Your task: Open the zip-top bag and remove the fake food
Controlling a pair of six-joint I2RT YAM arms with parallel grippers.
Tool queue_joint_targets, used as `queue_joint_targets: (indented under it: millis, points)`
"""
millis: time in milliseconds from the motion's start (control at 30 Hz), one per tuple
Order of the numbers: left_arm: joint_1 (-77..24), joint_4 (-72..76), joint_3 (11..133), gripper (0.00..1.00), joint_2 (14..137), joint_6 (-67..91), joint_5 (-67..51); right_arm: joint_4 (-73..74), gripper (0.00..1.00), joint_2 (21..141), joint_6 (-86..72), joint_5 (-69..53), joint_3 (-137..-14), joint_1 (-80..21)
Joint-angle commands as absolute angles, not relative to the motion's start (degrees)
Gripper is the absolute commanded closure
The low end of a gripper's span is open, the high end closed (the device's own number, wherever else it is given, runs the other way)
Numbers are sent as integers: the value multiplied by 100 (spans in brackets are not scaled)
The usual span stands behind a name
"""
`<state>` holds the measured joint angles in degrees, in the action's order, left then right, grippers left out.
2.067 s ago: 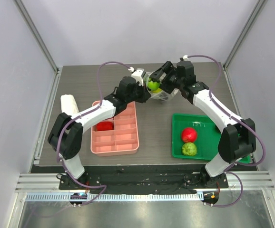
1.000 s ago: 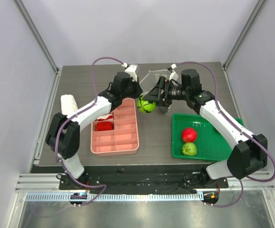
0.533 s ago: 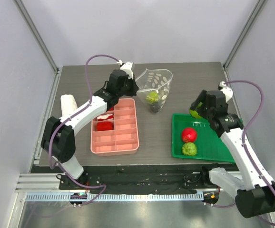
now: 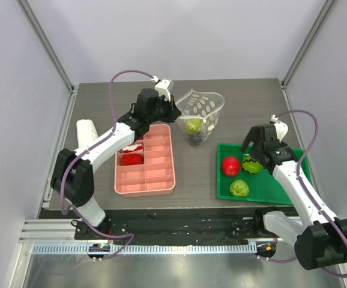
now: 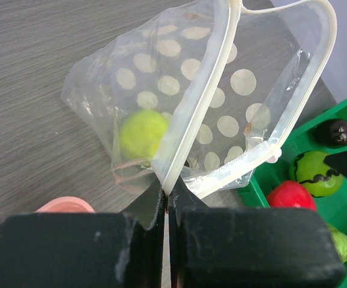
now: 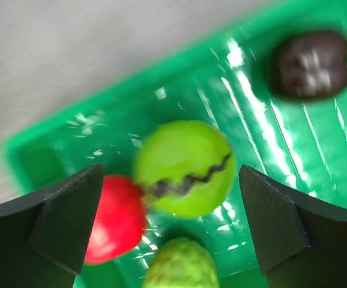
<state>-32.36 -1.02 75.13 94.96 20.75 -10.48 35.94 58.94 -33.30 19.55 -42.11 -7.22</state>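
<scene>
The clear zip-top bag (image 4: 202, 108) with white dots hangs open above the table, and it also shows in the left wrist view (image 5: 233, 90). My left gripper (image 4: 172, 111) is shut on its rim (image 5: 166, 191). A yellow-green ball (image 4: 193, 125) lies inside the bag (image 5: 141, 133). My right gripper (image 4: 250, 156) is open over the green tray (image 4: 284, 192). Between its fingers (image 6: 68, 219) lies a smooth green ball with a black zigzag (image 6: 184, 168). The red apple (image 4: 230, 165) and the bumpy green fruit (image 4: 239, 188) lie in the tray beside it.
A pink divided tray (image 4: 159, 171) with red pieces (image 4: 131, 159) sits left of centre. A white roll (image 4: 87, 133) lies at the table's left edge. A dark brown piece (image 6: 311, 63) lies in the green tray's far corner.
My right gripper has come down over the green tray and let go of the green zigzag ball, which now lies in it. The apple has shifted left. The left gripper still holds the bag.
</scene>
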Motion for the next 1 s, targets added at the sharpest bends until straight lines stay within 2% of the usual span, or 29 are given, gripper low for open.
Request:
queue_joint_targets:
  millis: [0,167,233,300,333,367,433,500,967]
  points:
    - [-3278,273,7506,100,9439,2118,-1239,3594,0,5555,-2734,2487,-5411,-1194]
    - [-3331,308,7532,100,9492,2144,-1257,3482,1,6045,-2374,2445,-6336,-2195]
    - [-3375,316,7541,100,9501,2144,-1248,3149,7,6309,-2338,2111,-6757,-2407]
    - [-3410,308,7558,100,9527,2145,-1222,2989,28,6819,-2469,1682,-7265,-2732]
    - [-3428,308,7576,100,9527,2162,-1213,2884,57,6986,-2513,1609,-7451,-2847]
    - [-3436,299,7594,100,9545,2171,-1222,2796,70,7318,-2557,1556,-7592,-3030]
    - [-3498,281,7611,100,9571,2162,-1187,2568,89,7697,-2602,1267,-7935,-3137]
    - [-3550,281,7611,100,9563,2162,-1186,2628,98,8319,-2593,1117,-8364,-3208]
    - [-3753,237,7488,100,9457,2153,-1222,1978,99,9720,-2250,1757,-8841,-3208]
